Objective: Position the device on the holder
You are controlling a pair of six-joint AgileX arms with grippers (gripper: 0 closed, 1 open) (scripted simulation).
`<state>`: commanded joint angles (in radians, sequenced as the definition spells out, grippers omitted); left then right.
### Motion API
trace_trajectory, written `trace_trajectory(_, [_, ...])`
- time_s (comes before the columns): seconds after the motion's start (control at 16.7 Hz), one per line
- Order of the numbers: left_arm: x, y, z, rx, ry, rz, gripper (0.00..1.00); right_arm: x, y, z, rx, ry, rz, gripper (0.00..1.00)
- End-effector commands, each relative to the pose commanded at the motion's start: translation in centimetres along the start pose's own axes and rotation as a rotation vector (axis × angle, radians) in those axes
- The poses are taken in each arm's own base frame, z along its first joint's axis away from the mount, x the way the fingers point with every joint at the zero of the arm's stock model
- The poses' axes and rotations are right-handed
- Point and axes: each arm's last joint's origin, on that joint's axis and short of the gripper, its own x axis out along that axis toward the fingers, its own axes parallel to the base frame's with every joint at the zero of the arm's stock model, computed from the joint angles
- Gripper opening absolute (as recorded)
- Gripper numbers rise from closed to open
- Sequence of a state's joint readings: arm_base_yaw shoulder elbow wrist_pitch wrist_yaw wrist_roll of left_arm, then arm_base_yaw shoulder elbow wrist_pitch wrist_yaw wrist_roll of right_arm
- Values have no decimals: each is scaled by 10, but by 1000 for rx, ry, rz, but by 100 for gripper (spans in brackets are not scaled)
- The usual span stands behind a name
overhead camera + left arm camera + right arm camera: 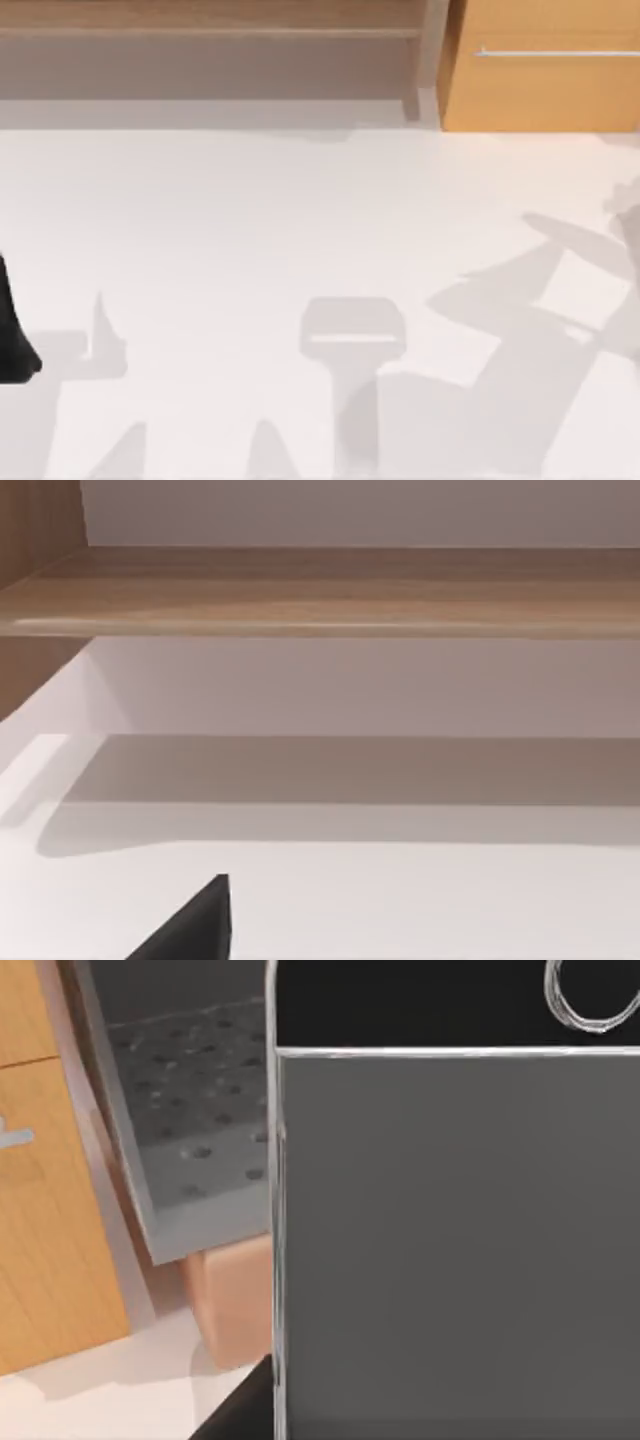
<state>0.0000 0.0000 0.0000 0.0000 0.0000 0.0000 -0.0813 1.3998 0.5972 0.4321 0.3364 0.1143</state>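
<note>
I have the device pressed right up against my right wrist camera: grey screen, black bezel and the ring of the home button at one end, with a silver edge running down its side. A dark piece of my right gripper pokes in beside that edge. The phone sits so close that I judge it is being carried by this arm, though I cannot tell whether the gripper is clamped on it or merely beside it. Behind the phone I see a grey perforated panel, a peach-coloured block and the wooden cabinet. From above, the white table shows a pale grey shape with a light bar across it, near the middle and toward the near edge. That is a shadow, not the holder. It lies to the left of my right arm, which is at the table's right edge, and is nothing to stand the phone against. My left arm is parked at the left edge, and I cannot tell its gripper's state.
</note>
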Motion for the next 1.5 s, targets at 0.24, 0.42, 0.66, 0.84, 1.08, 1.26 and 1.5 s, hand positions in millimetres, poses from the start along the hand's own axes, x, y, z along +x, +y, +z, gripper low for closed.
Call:
trace_trajectory(0.24, [0, 0, 0, 0, 0, 0, 100, 9, -1, -4, 10, 9, -4, 0])
trace_trajectory(0.42, [0, 0, 0, 0, 0, 0, 100, 9, -1, -4, 10, 9, -4, 0])
trace_trajectory(0.66, [0, 0, 0, 0, 0, 0, 100, 9, -1, -4, 10, 9, -4, 30])
trace_trajectory(0.84, [0, 0, 0, 0, 0, 0, 100, 9, -1, -4, 10, 9, -4, 53])
trace_trajectory(1.08, [0, 0, 0, 0, 0, 0, 100, 9, -1, -4, 10, 9, -4, 83])
trace_trajectory(1.26, [0, 0, 0, 0, 0, 0, 100, 9, -1, -4, 10, 9, -4, 100])
trace_trajectory(1.5, [0, 0, 0, 0, 0, 0, 100, 9, -1, -4, 10, 9, -4, 100])
